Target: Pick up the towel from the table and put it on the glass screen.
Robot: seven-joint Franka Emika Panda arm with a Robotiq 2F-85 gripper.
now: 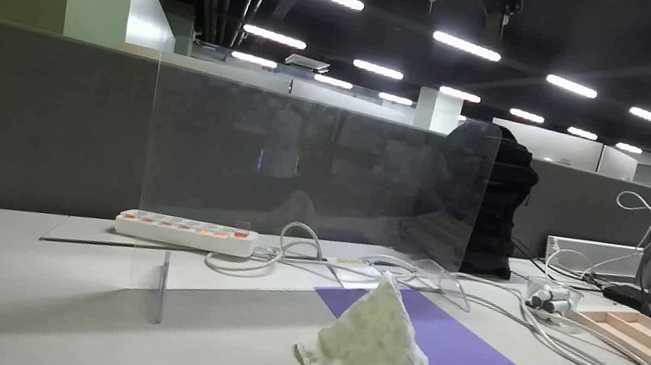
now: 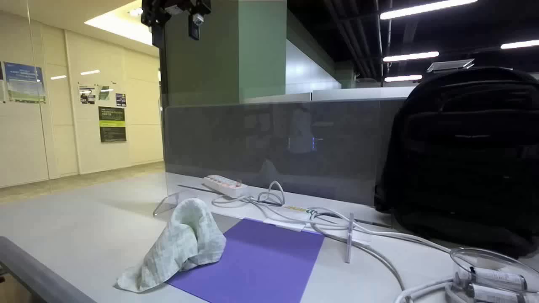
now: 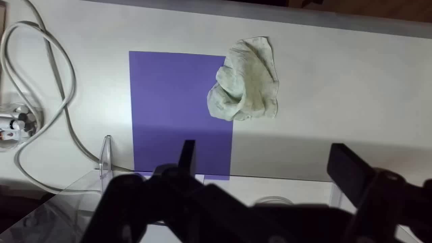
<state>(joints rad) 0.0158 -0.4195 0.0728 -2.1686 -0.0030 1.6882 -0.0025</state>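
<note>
Off-white towel point(image 3: 248, 82), one; screen point(image 1: 315, 168), one

Blk pincer point(image 3: 265, 160), flat rect. fingertips point(image 3: 347, 170), rounded knuckles point(image 3: 389, 182), silvery pc. point(image 2: 198, 19)

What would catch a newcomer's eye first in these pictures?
Probably the flat, bright purple rectangular sheet on the white table, with a crumpled, pale greenish cloth towel overlapping one side. Next, the bulky black backpack, partly behind the clear rectangular screen in an exterior view. Then the black two-fingered tool, hanging open at the top of an exterior view.
</note>
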